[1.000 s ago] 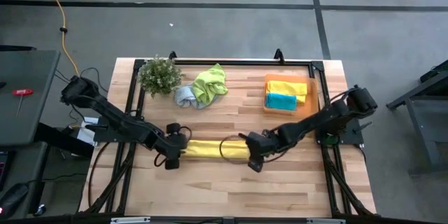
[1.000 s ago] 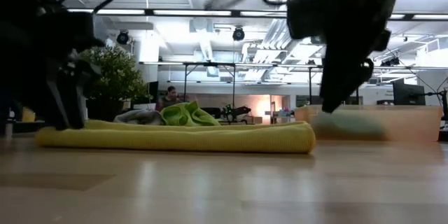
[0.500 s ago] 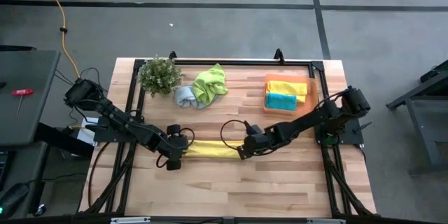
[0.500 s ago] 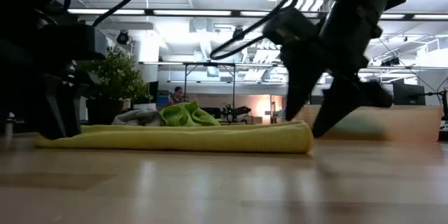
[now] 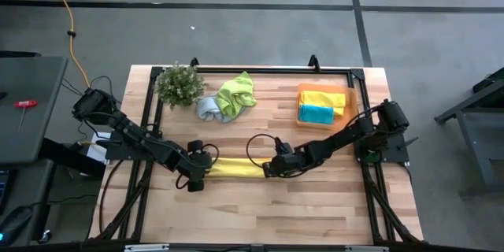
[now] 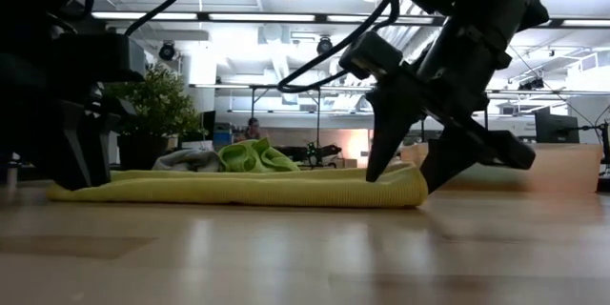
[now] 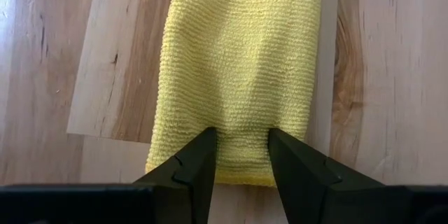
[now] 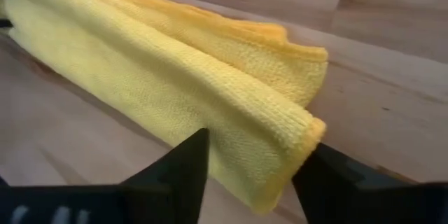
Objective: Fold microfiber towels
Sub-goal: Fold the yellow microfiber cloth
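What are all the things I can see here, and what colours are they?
Long folded towel: one, yellow, lying flat at the table's front middle, between the two grippers.
Loose towels: two, lime green and pale grey-blue, bunched together at the back of the table.
Folded towels on the tray: two, yellow and teal blue, stacked side by side.
Tray: one, orange, back right.
Plant: one, green, back left.
Table: one, light wood.
Left gripper: one, dark, fingers straddling the long towel's left end.
Right gripper: one, dark, fingers either side of the long towel's right end.
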You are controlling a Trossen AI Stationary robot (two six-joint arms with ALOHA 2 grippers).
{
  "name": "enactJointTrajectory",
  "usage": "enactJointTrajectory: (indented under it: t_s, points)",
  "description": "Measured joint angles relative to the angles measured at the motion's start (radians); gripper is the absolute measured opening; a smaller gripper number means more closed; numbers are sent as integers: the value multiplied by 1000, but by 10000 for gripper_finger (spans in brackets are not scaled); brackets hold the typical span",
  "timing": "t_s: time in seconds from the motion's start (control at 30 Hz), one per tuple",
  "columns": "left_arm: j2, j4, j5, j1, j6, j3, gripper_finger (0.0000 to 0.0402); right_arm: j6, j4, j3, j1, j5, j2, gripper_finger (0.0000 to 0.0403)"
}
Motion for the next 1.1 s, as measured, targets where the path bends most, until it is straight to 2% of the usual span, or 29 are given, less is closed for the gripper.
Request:
enactJointTrajectory:
  t_s: [0.1, 0.2, 0.27, 0.53, 0.7, 0.8, 0.9, 1.03, 1.1]
  points:
    - [0, 0, 4, 0, 0, 0, 123, -29, -27, 1, 0, 4, 0, 121]
    - [-7, -9, 32, 2, 8, 12, 123, -95, -77, 1, 0, 5, -14, 38]
    - [-16, -14, 61, 2, 28, 30, 123, -143, -126, 1, 0, 30, -33, 12]
    - [-33, -110, 53, 7, 123, 153, 123, -211, -473, -4, -3, 53, -142, 6]
    - [-27, -132, -9, 10, 110, 172, 123, -260, -606, -4, -4, 41, -209, 3]
    - [-2, -126, -50, 24, 106, 171, 118, -273, -624, -4, -3, 19, -244, 2]
    - [51, -79, -56, 51, 106, 170, 93, -274, -600, -4, -3, 10, -273, 1]
    - [146, 71, -21, 82, 122, 171, 25, -292, -529, -3, -3, -23, -285, 1]
    - [190, 147, -9, 98, 117, 171, 8, -298, -489, -3, -3, -52, -284, 1]
